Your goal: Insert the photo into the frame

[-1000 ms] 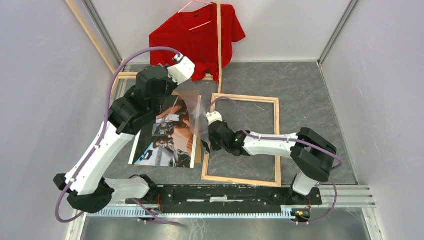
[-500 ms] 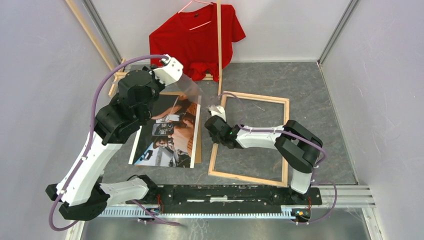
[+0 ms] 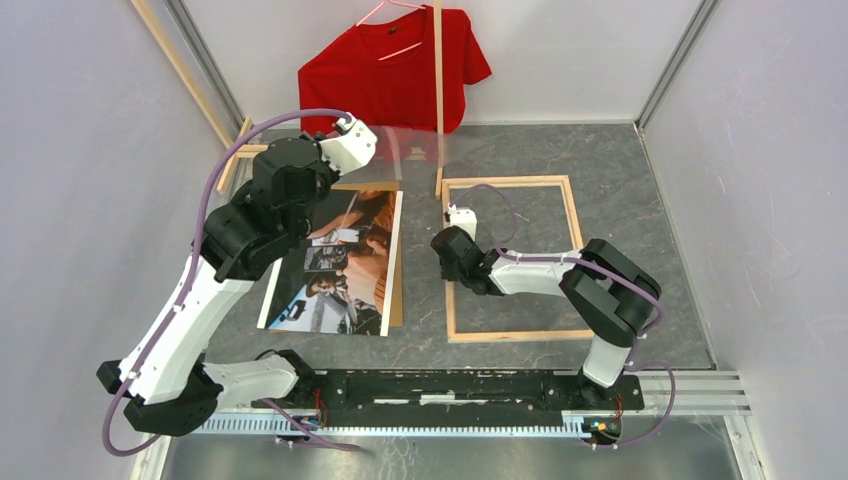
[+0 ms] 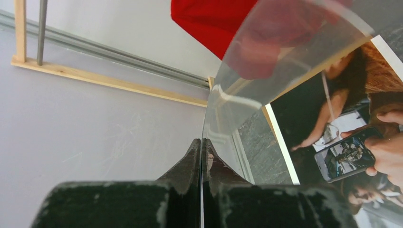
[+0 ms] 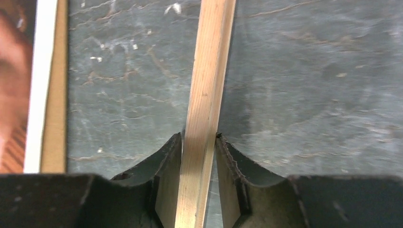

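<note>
You have one photo, face up on the grey table. It rests on one brown cardboard sheet, whose edge shows along the print's right side. One frame lies flat just to the right, bare wood up and apart from the print, with table showing through its opening. Your two arms are both busy. The right gripper is clamped on the frame's left rail. The left gripper is pinched tight on one clear sheet, which curves up above the photo's far end. One red T-shirt hangs at the back.
</note>
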Robot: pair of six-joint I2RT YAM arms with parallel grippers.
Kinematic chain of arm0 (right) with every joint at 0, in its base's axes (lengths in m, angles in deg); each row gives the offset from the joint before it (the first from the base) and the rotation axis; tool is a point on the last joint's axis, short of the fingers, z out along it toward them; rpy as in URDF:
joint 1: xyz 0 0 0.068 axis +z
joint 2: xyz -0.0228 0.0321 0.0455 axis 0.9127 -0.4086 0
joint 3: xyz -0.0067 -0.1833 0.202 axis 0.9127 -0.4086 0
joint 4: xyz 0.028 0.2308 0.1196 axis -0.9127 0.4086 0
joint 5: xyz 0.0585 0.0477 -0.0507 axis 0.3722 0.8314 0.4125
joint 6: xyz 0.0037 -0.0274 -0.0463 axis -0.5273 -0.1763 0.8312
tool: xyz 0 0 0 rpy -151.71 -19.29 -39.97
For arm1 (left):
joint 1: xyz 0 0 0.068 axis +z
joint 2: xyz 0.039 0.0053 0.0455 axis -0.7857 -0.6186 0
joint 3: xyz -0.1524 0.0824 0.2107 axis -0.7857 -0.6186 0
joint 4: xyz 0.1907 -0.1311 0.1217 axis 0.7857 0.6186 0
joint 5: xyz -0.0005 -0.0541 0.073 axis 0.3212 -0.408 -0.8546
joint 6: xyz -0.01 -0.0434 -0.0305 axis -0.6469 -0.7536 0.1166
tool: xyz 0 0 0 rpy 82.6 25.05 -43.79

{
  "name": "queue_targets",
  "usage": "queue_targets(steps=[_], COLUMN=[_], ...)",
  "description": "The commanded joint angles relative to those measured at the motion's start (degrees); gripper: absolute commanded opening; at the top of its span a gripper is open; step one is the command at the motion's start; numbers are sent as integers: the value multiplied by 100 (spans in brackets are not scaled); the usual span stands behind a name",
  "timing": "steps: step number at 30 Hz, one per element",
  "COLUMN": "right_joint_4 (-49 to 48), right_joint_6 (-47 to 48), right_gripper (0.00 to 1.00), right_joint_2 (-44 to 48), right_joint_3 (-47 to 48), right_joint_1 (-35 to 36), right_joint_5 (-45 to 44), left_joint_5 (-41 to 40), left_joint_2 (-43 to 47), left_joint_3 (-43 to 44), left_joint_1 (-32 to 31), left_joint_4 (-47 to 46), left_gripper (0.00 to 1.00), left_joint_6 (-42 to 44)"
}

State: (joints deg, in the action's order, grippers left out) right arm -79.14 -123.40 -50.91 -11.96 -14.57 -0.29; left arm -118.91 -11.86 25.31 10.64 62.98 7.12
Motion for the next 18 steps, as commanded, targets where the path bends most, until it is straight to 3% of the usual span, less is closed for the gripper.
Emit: queue_targets(steps=[1,5,9,12,18], right_joint_4=[-468,-634,-560,-1010,-1095], right_joint_6=[-780,-1006,-695,-471,-457], right_gripper=[43,76,93,98,98], right_joint_2=[-403,-438,-210,434,2115], right_joint_3=[260,488,793,339,-957], right_joint_1=[119,140,126,34,-413], right_joint_5=[933,1037,1081,1201,1487], left_joint_5=[124,137,234,373,900], left_joint_2=[-57,-41,-124,-294,-767], left_joint_3=[46,35,207,423,675], left_joint_1=[19,19,19,19,10], left_joint_4=[-60,-60,105,344,745], left_gripper=[2,2,2,2,2], left_joint_6=[-253,-245,-359,-551,-1196])
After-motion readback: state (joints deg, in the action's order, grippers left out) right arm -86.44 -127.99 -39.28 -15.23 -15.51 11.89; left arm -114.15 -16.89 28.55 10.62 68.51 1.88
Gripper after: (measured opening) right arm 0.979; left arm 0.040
